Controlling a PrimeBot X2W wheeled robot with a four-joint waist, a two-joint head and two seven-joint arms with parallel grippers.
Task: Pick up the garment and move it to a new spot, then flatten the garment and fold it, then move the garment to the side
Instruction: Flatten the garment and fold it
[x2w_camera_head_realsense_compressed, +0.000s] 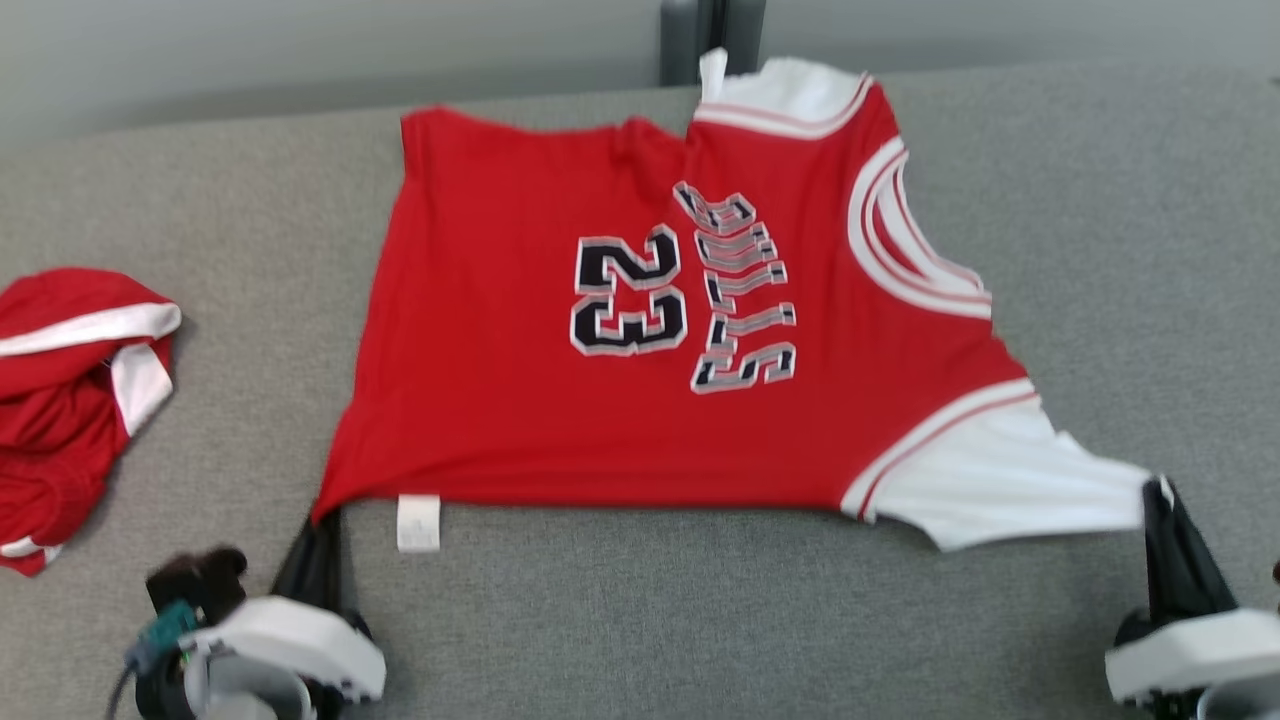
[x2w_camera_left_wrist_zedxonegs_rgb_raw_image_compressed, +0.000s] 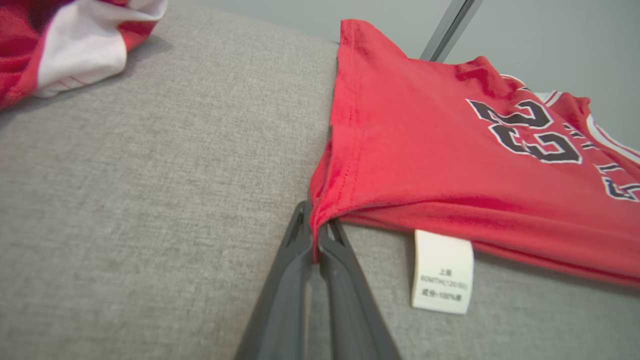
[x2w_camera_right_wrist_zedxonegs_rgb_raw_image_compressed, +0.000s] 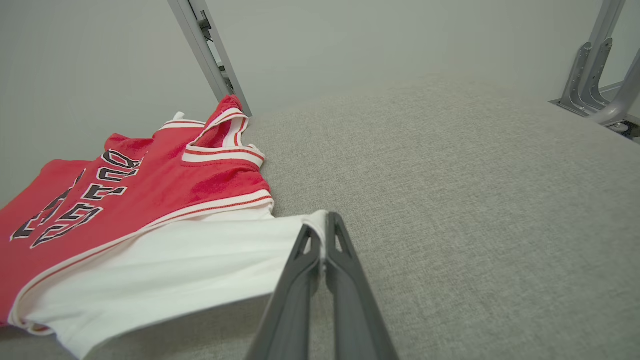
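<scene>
The red number-23 jersey (x2w_camera_head_realsense_compressed: 640, 330) lies spread, print up, mid-frame on the grey fabric surface (x2w_camera_head_realsense_compressed: 700, 620); the left gripper (x2w_camera_head_realsense_compressed: 322, 518), lower left, is clamped on its red hem corner; the right gripper (x2w_camera_head_realsense_compressed: 1160, 495), lower right, is clamped on the white shoulder tip, apparently pulling the near edge taut for flattening; a crumpled red garment (x2w_camera_head_realsense_compressed: 70, 400) lies well apart at the left edge.
</scene>
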